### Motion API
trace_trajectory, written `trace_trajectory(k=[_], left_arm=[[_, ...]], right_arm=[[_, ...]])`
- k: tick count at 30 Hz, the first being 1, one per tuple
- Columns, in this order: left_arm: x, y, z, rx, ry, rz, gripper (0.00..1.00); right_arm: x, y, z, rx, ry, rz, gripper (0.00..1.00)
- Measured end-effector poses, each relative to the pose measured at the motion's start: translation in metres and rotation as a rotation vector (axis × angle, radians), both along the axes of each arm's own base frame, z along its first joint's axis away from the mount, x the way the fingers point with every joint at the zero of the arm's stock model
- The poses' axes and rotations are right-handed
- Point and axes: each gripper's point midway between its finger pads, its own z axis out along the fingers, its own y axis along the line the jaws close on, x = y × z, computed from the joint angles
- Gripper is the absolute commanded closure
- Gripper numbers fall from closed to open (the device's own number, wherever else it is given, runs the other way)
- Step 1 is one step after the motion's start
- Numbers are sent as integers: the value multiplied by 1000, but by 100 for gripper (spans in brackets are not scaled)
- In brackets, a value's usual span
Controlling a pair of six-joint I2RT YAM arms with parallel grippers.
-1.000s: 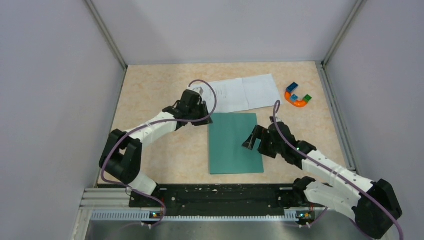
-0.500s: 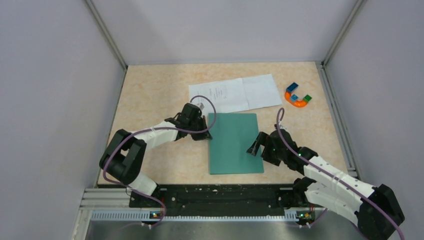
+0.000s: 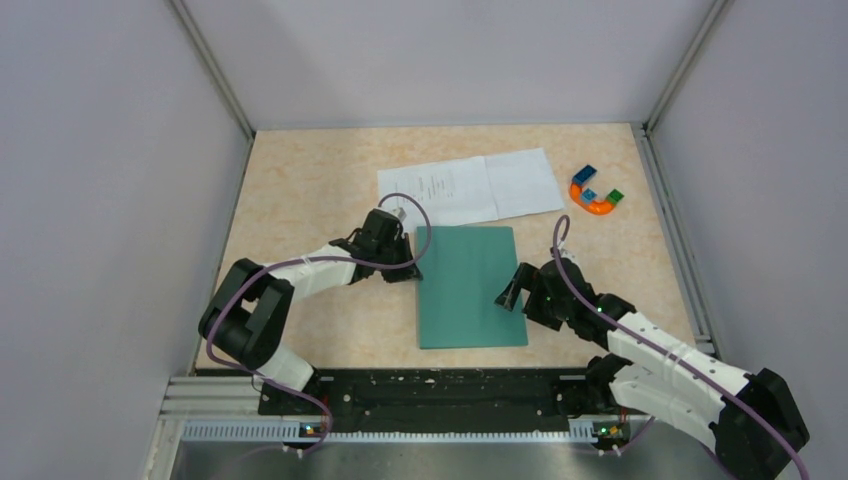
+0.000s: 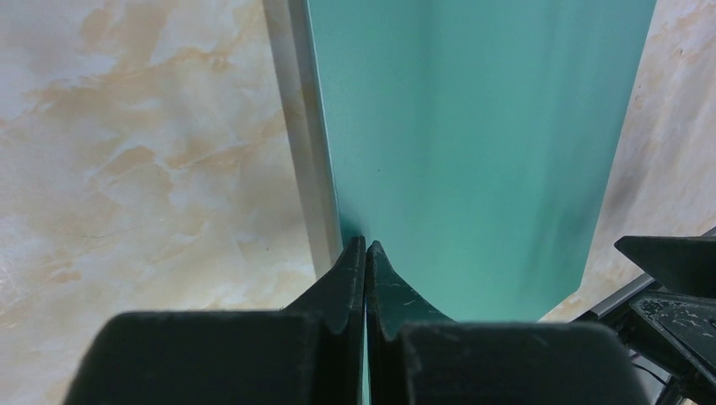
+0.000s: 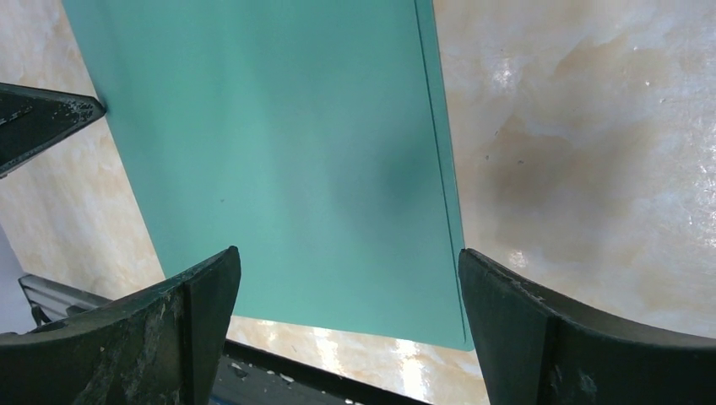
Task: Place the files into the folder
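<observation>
The teal folder [image 3: 470, 285] lies flat and closed at mid-table. The files, a printed sheet [image 3: 440, 190] and a nearly blank sheet [image 3: 522, 182], lie side by side just beyond it. My left gripper [image 3: 412, 264] is at the folder's left edge; in the left wrist view [image 4: 365, 245] its jaws are shut on nothing, with their tips at the edge of the folder [image 4: 473, 152]. My right gripper [image 3: 510, 291] hangs open over the folder's right edge. In the right wrist view [image 5: 346, 257] the folder [image 5: 279, 143] lies below the spread fingers.
A multicoloured horseshoe toy [image 3: 596, 192] sits at the back right, beyond the sheets. Grey walls close the table on three sides. The black base rail [image 3: 430, 392] runs along the near edge. The left gripper's tip shows in the right wrist view [image 5: 51, 118].
My left gripper came down from near the printed sheet to the folder's left edge. My right gripper drew back slightly towards the folder's right edge. Little has moved in the last half second.
</observation>
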Motion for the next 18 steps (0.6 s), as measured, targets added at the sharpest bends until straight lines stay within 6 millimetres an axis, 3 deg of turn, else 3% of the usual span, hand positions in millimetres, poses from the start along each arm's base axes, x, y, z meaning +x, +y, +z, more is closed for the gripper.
trace_trajectory(k=[18], left_arm=[[10, 9, -4, 25, -36, 48, 100]], right_arm=[[6, -9, 1, -72, -33, 6, 1]])
